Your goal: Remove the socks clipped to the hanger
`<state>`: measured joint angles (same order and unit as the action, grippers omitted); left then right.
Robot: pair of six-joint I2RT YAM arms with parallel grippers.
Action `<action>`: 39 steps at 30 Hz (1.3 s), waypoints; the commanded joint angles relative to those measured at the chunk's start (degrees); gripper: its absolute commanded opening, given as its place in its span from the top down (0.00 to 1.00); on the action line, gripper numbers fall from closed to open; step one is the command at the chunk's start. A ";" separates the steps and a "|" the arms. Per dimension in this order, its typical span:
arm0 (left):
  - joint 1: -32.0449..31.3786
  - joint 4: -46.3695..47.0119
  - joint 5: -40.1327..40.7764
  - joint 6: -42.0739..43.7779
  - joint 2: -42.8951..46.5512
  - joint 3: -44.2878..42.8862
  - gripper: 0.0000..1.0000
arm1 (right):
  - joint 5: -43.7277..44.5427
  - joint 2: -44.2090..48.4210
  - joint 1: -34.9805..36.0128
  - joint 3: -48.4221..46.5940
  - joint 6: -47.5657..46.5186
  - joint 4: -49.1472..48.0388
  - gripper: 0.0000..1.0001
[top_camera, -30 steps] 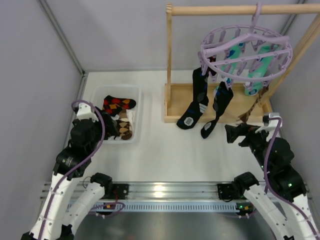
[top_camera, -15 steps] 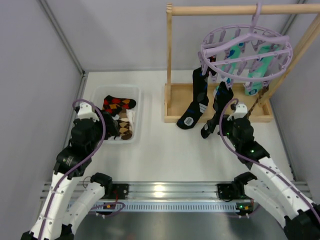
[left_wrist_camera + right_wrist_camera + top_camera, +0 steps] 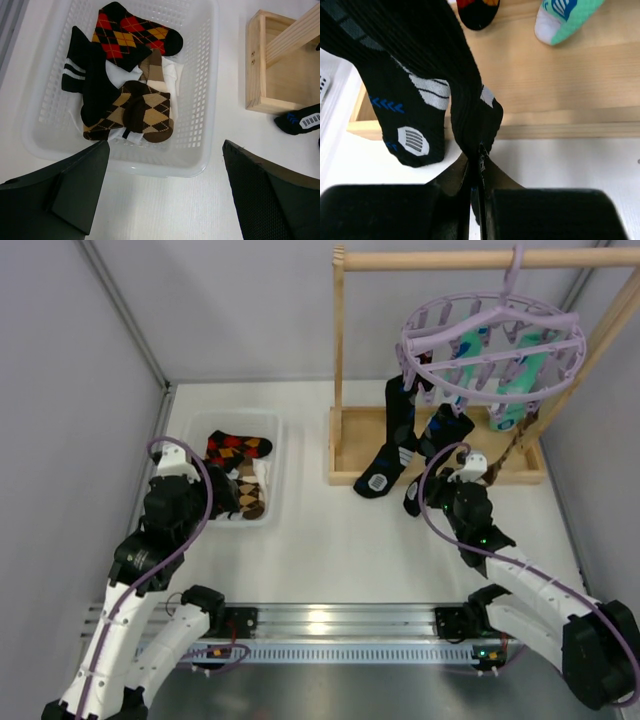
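Note:
The lilac ring hanger [image 3: 492, 338] hangs by its hook from the wooden rail. Two long black socks [image 3: 392, 440] dangle from clips at its left side, and turquoise socks [image 3: 518, 380] hang at its right. My right gripper [image 3: 438, 492] is shut on the foot of the right-hand black sock [image 3: 470, 110], the fabric bunched between the jaws of the gripper [image 3: 479, 167]. The other black sock [image 3: 405, 125] hangs free beside it. A turquoise toe [image 3: 565, 17] and an orange-red toe [image 3: 477, 12] show above. My left gripper [image 3: 165, 190] is open and holds nothing, above the basket's near rim.
A white plastic basket [image 3: 210, 100] on the left holds several argyle and striped socks [image 3: 130, 40]. The wooden rail frame [image 3: 338, 350] stands on a shallow wooden tray [image 3: 345, 478] at the back right. Grey walls close in both sides.
My right arm swung in from the far right to the right-hand black sock, and the gripper shut on its foot, bending the sock. The left arm stayed still.

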<state>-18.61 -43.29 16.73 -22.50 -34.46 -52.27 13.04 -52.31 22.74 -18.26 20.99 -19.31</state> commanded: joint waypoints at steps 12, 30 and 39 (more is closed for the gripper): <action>-0.46 5.14 -16.47 -10.54 -10.62 -15.22 0.02 | 4.27 15.04 12.49 4.90 0.28 -5.83 1.00; -51.43 5.14 24.93 3.93 -51.66 -58.80 0.01 | 31.07 7.06 46.85 0.25 -0.07 -2.83 1.00; -51.96 5.23 22.82 17.13 -68.18 -79.37 0.01 | 32.84 -2.35 50.73 -5.55 -2.18 -7.23 1.00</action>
<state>-70.48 -39.57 38.54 -12.58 -99.63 -126.28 44.16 -53.36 71.66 -20.16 20.21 -22.92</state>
